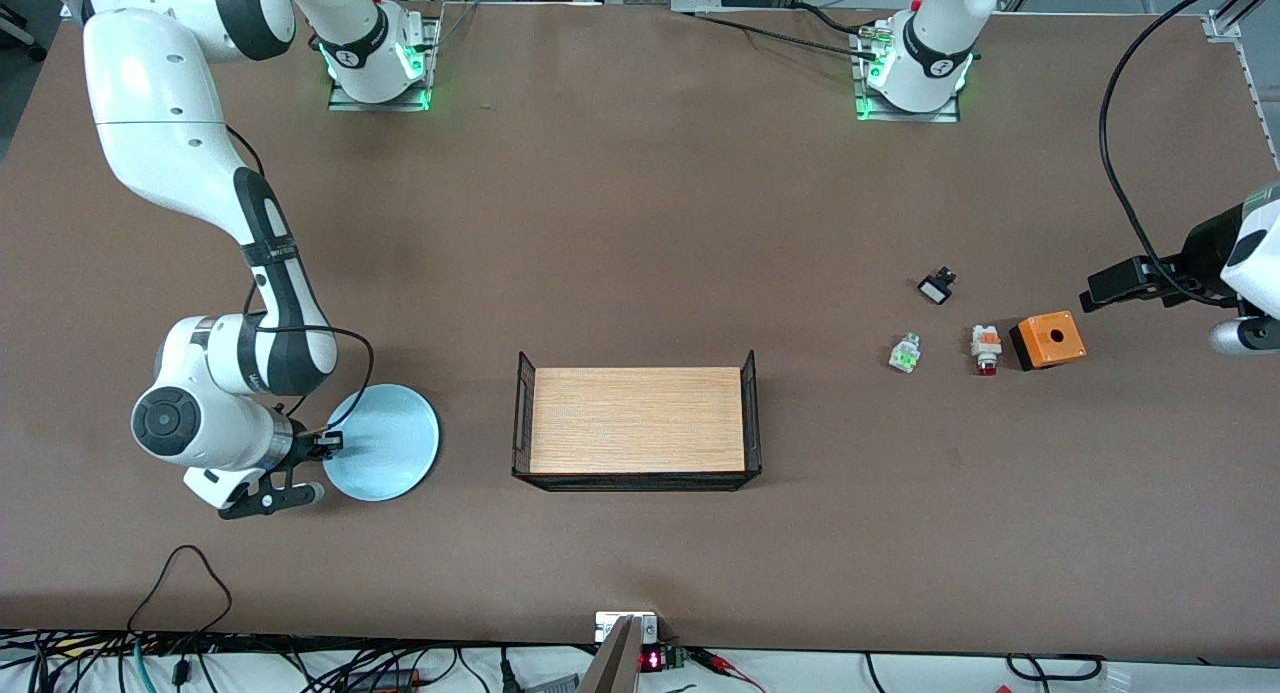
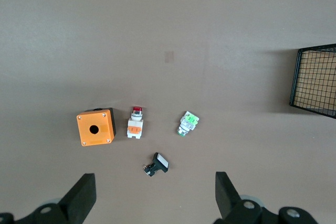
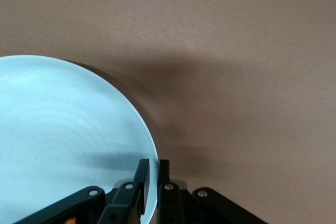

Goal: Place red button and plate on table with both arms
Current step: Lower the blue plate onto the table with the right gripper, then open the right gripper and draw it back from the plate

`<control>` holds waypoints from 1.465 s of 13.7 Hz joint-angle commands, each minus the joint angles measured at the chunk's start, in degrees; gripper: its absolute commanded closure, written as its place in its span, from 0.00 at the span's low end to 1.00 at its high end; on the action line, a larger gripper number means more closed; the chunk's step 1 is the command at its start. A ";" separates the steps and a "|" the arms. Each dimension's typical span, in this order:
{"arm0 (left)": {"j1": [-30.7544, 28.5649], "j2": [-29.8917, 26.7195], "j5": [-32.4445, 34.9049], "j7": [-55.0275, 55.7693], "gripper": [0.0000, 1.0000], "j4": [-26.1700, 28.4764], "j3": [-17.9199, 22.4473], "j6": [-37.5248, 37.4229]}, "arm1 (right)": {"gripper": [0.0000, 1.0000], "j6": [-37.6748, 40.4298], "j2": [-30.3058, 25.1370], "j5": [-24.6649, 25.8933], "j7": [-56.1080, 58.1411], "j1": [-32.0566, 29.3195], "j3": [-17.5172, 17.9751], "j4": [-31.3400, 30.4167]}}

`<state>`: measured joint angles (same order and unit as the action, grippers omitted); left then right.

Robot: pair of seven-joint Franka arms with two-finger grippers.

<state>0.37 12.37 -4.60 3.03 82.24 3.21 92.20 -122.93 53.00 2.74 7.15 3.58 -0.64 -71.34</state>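
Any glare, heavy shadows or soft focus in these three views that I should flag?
Front view: even light, no glare, soft shadows beside the wooden tray with black wire ends. Left wrist view: sharp, short shadows under the small parts, the left gripper's fingers in dark silhouette. Right wrist view: a broad soft shadow on the brown tabletop beside the round light blue plate; the right gripper's fingers slightly soft.

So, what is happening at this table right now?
The right pincer lets go of the rim of the blue plate, which lies on the table toward the right arm's end. The left pincer hangs open over four small parts at the left arm's end; the red button lies untouched beside the orange box. A wooden tray sits mid-table.
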 commanded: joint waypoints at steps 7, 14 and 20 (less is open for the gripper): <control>-0.54 0.20 -0.41 -0.57 0.00 -0.68 0.30 -3.78 | 0.00 8.98 -3.42 -0.27 -0.02 0.90 0.82 2.94; -0.99 0.02 -0.41 -0.66 0.00 -0.68 0.39 -3.78 | 0.00 25.45 -19.41 0.25 1.12 1.78 0.73 5.24; -0.90 0.02 -0.32 -0.84 0.00 -0.68 0.21 -3.78 | 0.00 33.62 -25.83 0.51 0.68 3.54 0.65 5.42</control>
<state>-0.28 12.83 -4.60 3.03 82.09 3.62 89.35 -91.41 30.19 2.79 7.56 5.97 -0.03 -64.54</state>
